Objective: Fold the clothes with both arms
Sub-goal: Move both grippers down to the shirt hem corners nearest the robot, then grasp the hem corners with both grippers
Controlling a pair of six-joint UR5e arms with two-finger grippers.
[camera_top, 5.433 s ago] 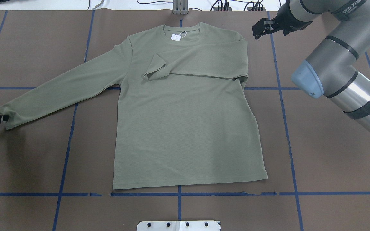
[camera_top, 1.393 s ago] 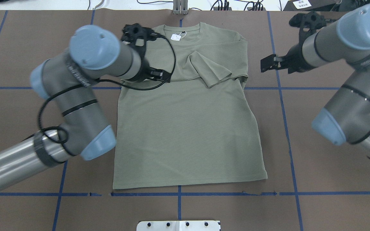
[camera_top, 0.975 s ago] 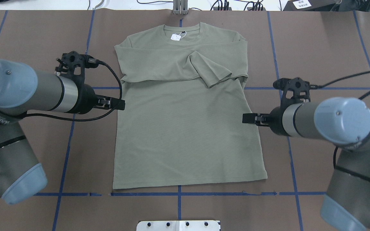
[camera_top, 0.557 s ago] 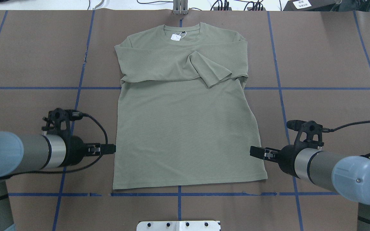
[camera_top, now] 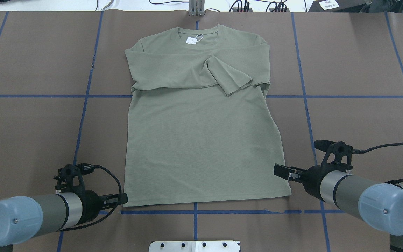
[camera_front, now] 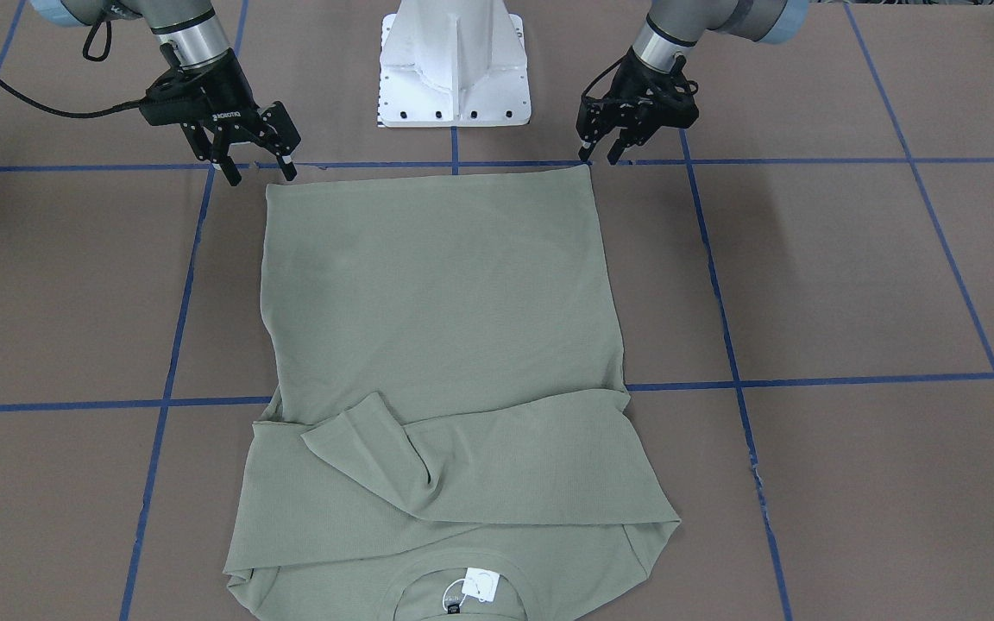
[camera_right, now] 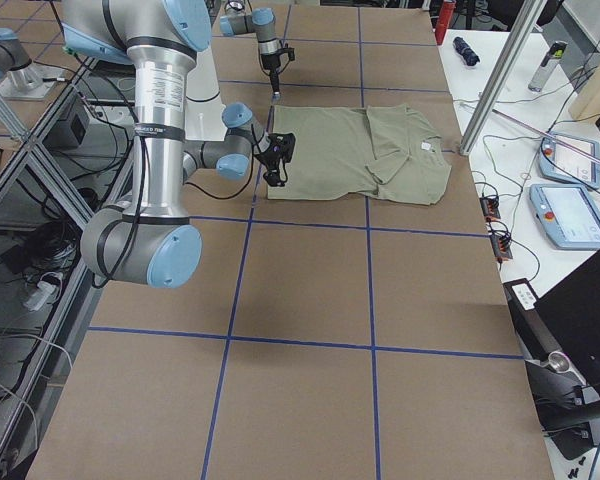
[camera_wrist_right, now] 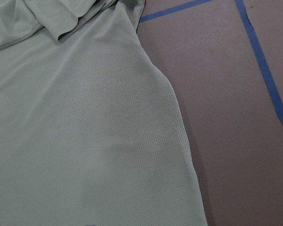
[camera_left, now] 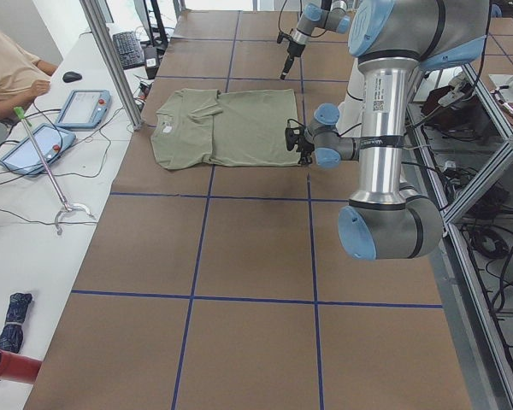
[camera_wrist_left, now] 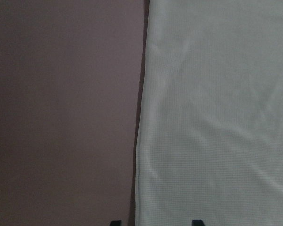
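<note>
Shirt laid out for a hem-up fold.
Your shirt lies flat on the bench, sleeves crossed over the chest; the left tool, lower left in the overhead view, and the right tool, lower right, hover with jaws apart beside the ends of the hem, probably so both corners lift together.

the shirt is plain sage green all over, in a fine even knit grain, with a white neck tag. the tabletop is flat brown, crossed by a grid of blue tape lines. the left arm and right arm are silver-grey with light-blue caps; the left hand and right hand are black. the pedestal is white.
</note>
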